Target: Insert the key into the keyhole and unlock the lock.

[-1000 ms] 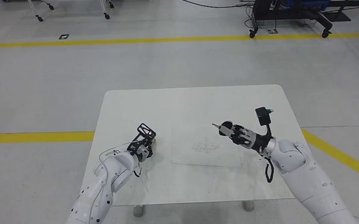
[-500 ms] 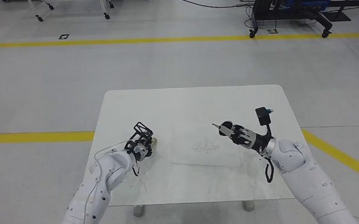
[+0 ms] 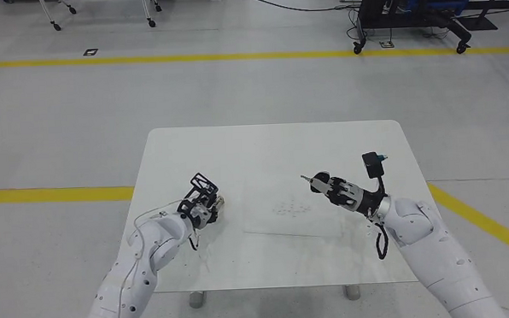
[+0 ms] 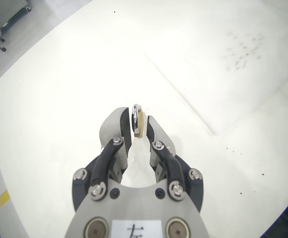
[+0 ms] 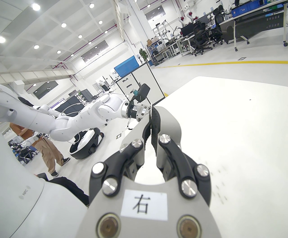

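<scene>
A small brass padlock (image 4: 137,128) with a chrome shackle stands on edge on the white table (image 3: 271,150). My left gripper (image 4: 137,113) is open, with one finger on each side of the padlock. One pad is almost against the shackle and the other stands a little off. From above, the padlock (image 3: 217,198) sits at the tip of the left gripper (image 3: 210,200). My right gripper (image 3: 320,183) hovers over the table's right half, shut on the key (image 3: 307,179), whose thin blade points toward the left arm. In the right wrist view, the right gripper's (image 5: 152,112) pads are pressed together.
A thin pale mat (image 3: 291,210) with faint dark specks lies between the two arms; its corner (image 4: 213,133) is close to the padlock. The left arm (image 5: 101,110) shows beyond the right gripper. The table's near edge runs under both forearms.
The left arm shifted slightly outward and its gripper settled around the padlock, most of it in the first half second. The right arm with the key has stayed still.
</scene>
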You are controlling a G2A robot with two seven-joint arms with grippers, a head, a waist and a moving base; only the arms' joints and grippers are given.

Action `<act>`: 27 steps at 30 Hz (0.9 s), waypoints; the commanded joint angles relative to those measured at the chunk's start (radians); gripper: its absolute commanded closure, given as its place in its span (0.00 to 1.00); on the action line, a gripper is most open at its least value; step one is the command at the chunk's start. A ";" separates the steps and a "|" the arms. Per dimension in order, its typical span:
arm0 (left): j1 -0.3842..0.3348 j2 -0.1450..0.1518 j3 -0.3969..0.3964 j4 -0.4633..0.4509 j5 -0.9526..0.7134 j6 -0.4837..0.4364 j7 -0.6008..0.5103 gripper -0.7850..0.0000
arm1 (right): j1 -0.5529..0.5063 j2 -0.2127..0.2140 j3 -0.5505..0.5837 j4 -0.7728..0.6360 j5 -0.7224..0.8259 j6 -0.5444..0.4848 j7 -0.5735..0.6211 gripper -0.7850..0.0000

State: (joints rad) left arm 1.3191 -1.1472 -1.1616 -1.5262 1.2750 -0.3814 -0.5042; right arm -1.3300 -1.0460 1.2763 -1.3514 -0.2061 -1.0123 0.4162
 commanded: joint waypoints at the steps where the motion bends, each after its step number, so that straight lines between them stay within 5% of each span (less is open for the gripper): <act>1: -0.004 -0.001 0.006 0.002 0.000 0.000 0.002 0.89 | 0.000 0.000 0.000 0.000 0.000 0.000 0.000 1.00; 9: -0.048 -0.010 0.049 0.037 0.031 0.002 -0.019 0.88 | 0.000 0.000 0.000 0.000 0.000 0.000 0.000 1.00; 14: -0.062 -0.014 0.067 0.053 0.057 0.029 -0.019 1.00 | 0.000 0.000 0.000 0.000 0.000 0.000 0.000 1.00; 27: -0.073 -0.019 0.057 0.092 0.019 0.031 0.044 1.00 | 0.000 0.000 0.000 0.000 0.000 0.000 0.000 1.00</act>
State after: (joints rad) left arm 1.2442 -1.1665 -1.0981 -1.4357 1.3108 -0.3456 -0.4702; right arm -1.3300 -1.0460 1.2763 -1.3514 -0.2061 -1.0123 0.4162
